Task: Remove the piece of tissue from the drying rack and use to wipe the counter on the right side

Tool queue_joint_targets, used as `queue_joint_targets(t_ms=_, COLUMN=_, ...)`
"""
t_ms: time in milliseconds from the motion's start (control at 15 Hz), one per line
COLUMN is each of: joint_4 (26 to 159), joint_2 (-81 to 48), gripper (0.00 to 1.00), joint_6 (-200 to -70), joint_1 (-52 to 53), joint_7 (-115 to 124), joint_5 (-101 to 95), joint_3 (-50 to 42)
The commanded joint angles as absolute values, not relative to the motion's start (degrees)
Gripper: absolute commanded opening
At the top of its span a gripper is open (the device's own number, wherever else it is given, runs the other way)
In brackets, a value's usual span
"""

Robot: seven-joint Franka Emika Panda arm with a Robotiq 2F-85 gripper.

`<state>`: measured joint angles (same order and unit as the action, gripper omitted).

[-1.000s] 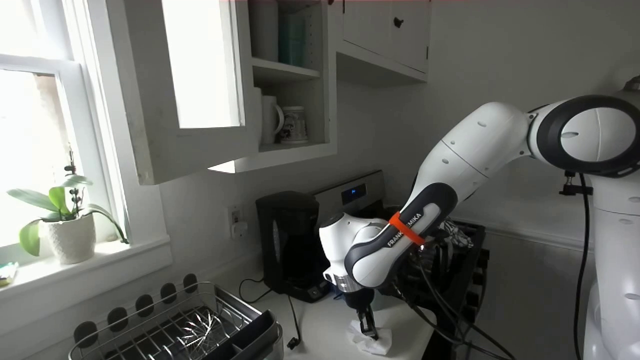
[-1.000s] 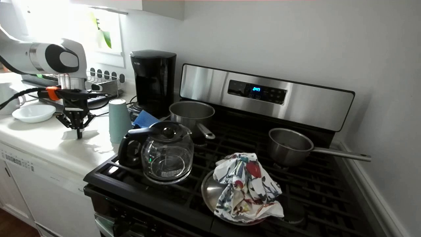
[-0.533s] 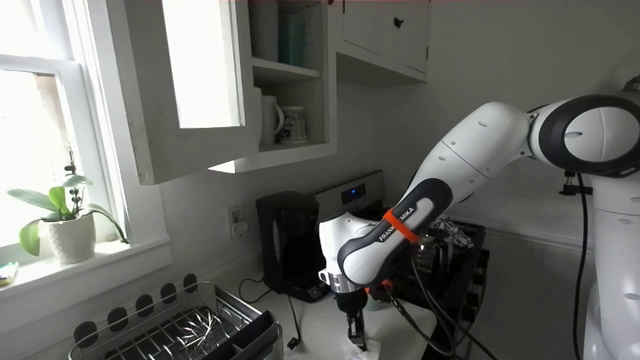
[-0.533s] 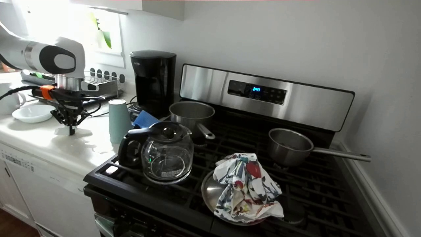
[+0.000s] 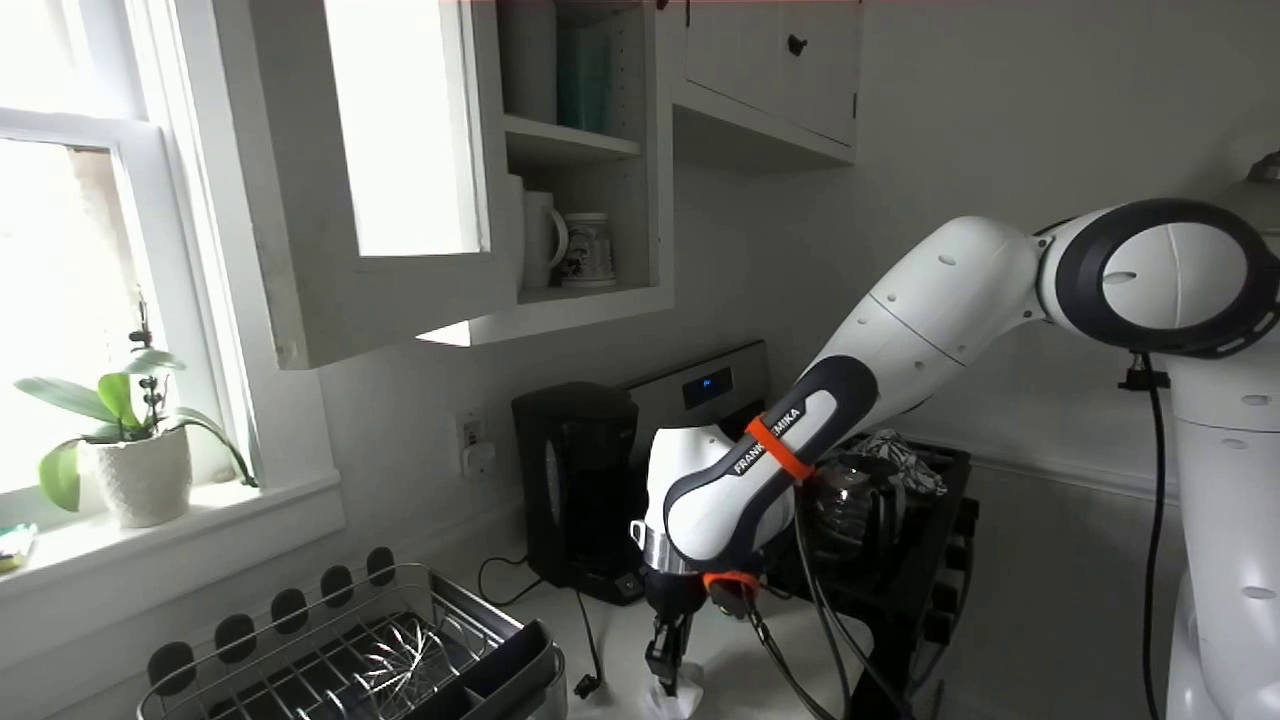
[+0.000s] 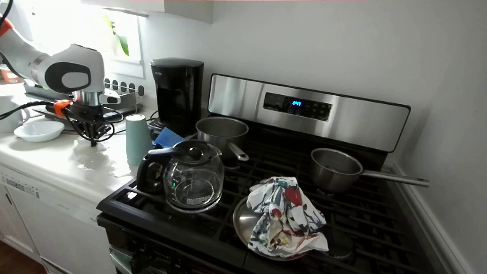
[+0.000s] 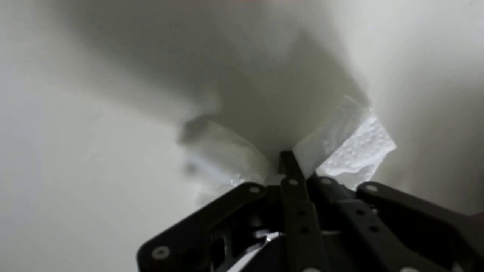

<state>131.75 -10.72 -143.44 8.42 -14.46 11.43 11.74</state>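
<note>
My gripper (image 5: pixel 670 682) is shut on the piece of tissue (image 5: pixel 678 704), a white crumpled scrap, and points down at the white counter (image 5: pixel 765 655). In the wrist view the fingertips (image 7: pixel 298 166) pinch the tissue (image 7: pixel 355 151), with flaps sticking out on both sides. The tissue is at or just above the counter surface (image 7: pixel 94 196); exact contact cannot be told. In an exterior view my gripper (image 6: pixel 93 143) is left of the pale blue cup. The drying rack (image 5: pixel 490 672), black with thin metal bars and a wire whisk, stands left of my gripper.
The pale blue cup (image 6: pixel 139 142) stands near the stove edge. A black coffee maker (image 5: pixel 580 490) is behind the gripper, its cord and plug (image 5: pixel 588 684) on the counter. A white bowl (image 6: pixel 39 131) sits left. A glass carafe (image 6: pixel 194 179) and pots (image 6: pixel 222 133) are on the stove.
My gripper has swept the tissue across the counter toward the drying rack and, most recently, farther back from the counter's front edge. The wrist has turned. The tissue stays in the fingers.
</note>
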Motion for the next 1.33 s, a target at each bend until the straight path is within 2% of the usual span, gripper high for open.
queue_joint_targets(t_ms=0, joint_4=130.63, joint_2=-13.35, gripper=0.00, joint_6=-149.55, joint_1=7.79, joint_7=-15.18, joint_5=15.24, joint_3=12.83)
queue_joint_targets(t_ms=400, joint_4=129.02, joint_2=-15.40, gripper=0.00, joint_6=-155.63, joint_1=7.33, joint_7=-12.81, joint_5=14.41, joint_3=12.49)
queue_joint_targets(t_ms=733, joint_4=130.36, joint_2=-13.80, gripper=0.00, joint_6=-156.16, joint_1=9.18, joint_7=-4.65, joint_5=2.53, joint_3=7.20)
queue_joint_targets(t_ms=867, joint_4=130.77, joint_2=-12.81, gripper=0.00, joint_6=-154.01, joint_1=9.70, joint_7=-1.92, joint_5=-2.35, joint_3=5.72)
queue_joint_targets(t_ms=1267, joint_4=131.65, joint_2=-9.51, gripper=0.00, joint_6=-141.67, joint_1=8.62, joint_7=-8.86, joint_5=-1.84, joint_3=9.20)
